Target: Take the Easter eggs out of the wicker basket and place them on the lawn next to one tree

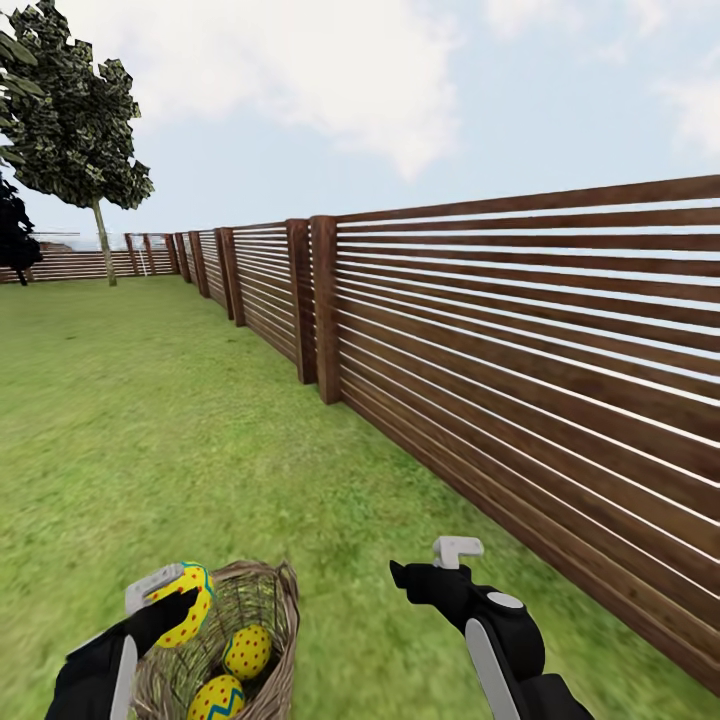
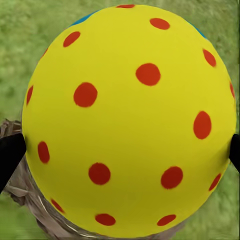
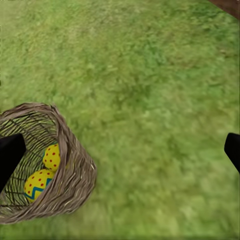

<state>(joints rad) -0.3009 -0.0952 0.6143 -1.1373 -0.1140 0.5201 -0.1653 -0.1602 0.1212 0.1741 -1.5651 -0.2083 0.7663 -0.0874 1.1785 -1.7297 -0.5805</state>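
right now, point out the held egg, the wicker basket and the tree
held egg (image 2: 130,120), left wrist view, middle of its dotted yellow shell
wicker basket (image 3: 75,175), right wrist view, outer woven wall
tree (image 1: 100,235), head view, pale trunk

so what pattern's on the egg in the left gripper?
Yellow egg with red dots, blue at the edge; clearest in the left wrist view.

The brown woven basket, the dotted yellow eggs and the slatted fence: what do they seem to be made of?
The brown woven basket looks like wicker: thin interlaced strands with gaps in the weave. The dotted yellow egg in the left gripper looks smooth, matt and painted; plastic or real shell, I can't tell. The slatted fence looks like dark-stained wood, with grain streaks along the boards.
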